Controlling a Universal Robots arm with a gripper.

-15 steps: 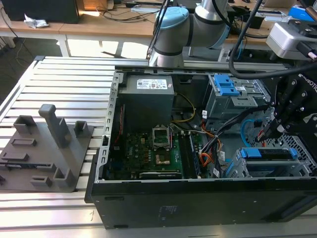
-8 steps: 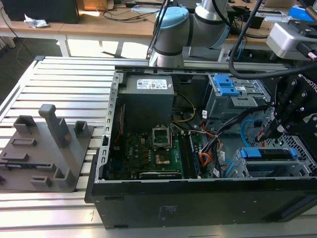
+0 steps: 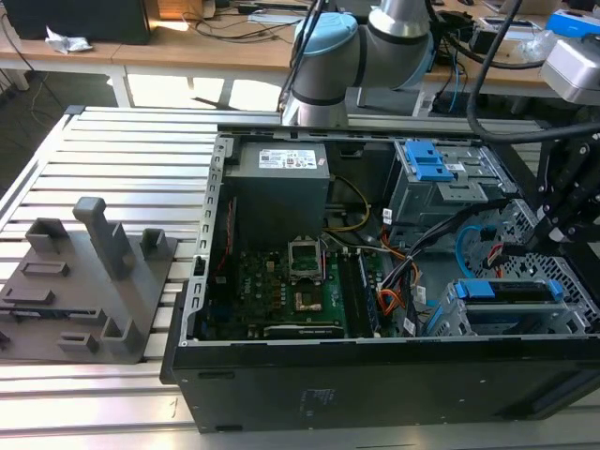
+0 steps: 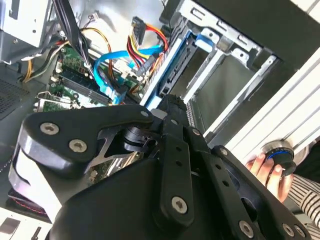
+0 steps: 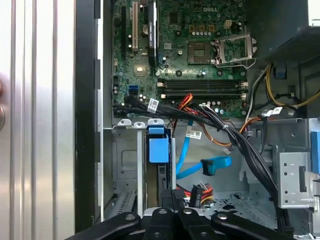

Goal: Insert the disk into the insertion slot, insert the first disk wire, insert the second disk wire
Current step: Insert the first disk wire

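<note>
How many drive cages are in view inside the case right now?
2. The larger cage with blue clips sits at the far side of the case, toward the exterior view's right. The insertion slot, holding the disk, sits by the near edge, right. More may be hidden.

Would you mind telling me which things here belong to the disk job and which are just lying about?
Job: disk, insertion slot, red-orange wire, light-blue cable.
Lying about: grey fixture, black cable bundle, larger cage with blue clips.
</note>
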